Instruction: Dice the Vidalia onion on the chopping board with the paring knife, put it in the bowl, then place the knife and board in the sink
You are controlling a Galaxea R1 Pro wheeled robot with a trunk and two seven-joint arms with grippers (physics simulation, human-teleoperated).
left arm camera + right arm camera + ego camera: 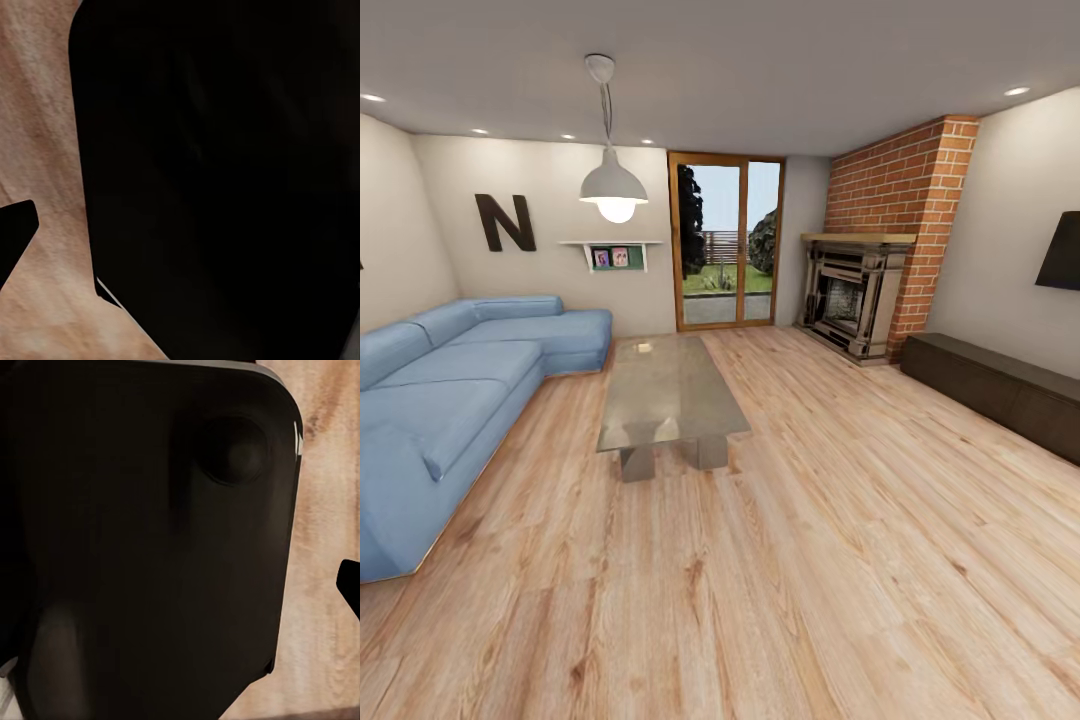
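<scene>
I am in a living room, and the onion, sink, chopping board, paring knife, bowl and countertop are all out of view. In the left wrist view a dark fingertip juts in beside a large black panel of my own body, over wooden floor. The right wrist view has another dark fingertip next to a black rounded panel above the floor. With one fingertip visible per gripper, I cannot tell how either stands.
A blue corner sofa lines the left wall. A glass coffee table stands ahead. Behind it is a glass door, and a brick fireplace is at the right. A dark low cabinet runs along the right wall. Wooden floor spreads in front.
</scene>
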